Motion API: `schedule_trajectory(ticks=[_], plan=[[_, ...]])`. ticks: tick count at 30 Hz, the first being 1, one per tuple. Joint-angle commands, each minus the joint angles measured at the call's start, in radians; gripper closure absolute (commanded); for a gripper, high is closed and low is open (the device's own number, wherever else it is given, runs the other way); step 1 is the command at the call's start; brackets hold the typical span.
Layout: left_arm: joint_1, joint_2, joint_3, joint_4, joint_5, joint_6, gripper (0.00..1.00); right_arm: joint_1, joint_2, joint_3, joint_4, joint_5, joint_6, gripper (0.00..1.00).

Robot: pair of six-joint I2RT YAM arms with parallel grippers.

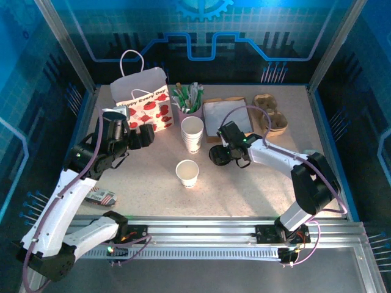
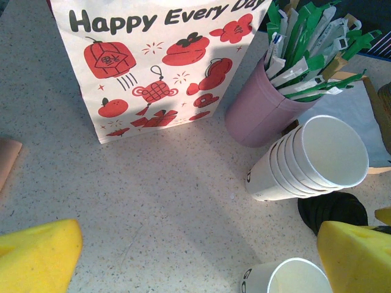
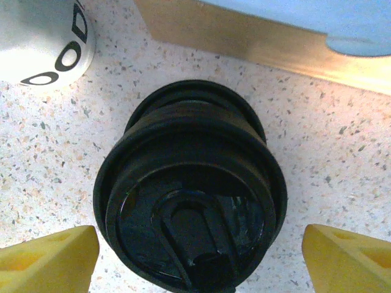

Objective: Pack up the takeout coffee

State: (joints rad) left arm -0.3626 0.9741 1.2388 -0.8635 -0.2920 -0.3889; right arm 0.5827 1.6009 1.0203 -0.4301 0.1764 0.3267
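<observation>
White paper cup [image 1: 187, 173], the takeout coffee, stands upright and lidless, mouth up, on the speckled surface [image 1: 153, 189] near its centre, between the two arms. It is apart from every other item. Nothing grips it.

Just behind the cup stands a stack of nested white cups [image 1: 192, 134]. To the right of that stack sit the black lids [image 1: 217, 155]. The right jaws are spread wide to either side of the lids. In the right wrist view the yellow pads [image 3: 49, 259] stand clear of the plastic, pinching nothing.

The left jaws are spread fully and hold nothing. They are above the surface in front of the gift bag [image 1: 145, 101], which stands upright at rear left.

A pink cup of green-white sticks [image 1: 189, 104] is just beside the bag's right side. A brown tray [image 1: 229, 113] and pulp cup carriers [image 1: 272, 113] lie at rear right.
</observation>
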Motion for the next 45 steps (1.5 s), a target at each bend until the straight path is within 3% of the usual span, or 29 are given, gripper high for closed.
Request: schedule_trajectory(ticks=[1, 23, 36, 45], plan=[[0.011, -0.009, -0.011, -0.004, -0.003, 0.015, 0.01, -0.012, 0.001, -0.012, 0.019, -0.028, 0.023, 0.14], [0.013, 0.006, -0.019, 0.007, 0.041, -0.016, 0.01, -0.001, 0.035, -0.035, 0.053, -0.047, 0.020, 0.28], [0.007, 0.098, -0.032, 0.119, 0.294, -0.147, 0.01, -0.030, -0.085, -0.076, 0.084, -0.081, 0.034, 0.34], [-0.160, 0.278, 0.120, 0.184, 0.302, -0.233, 0.02, -0.088, -0.170, -0.135, 0.154, -0.175, 0.084, 0.35]])
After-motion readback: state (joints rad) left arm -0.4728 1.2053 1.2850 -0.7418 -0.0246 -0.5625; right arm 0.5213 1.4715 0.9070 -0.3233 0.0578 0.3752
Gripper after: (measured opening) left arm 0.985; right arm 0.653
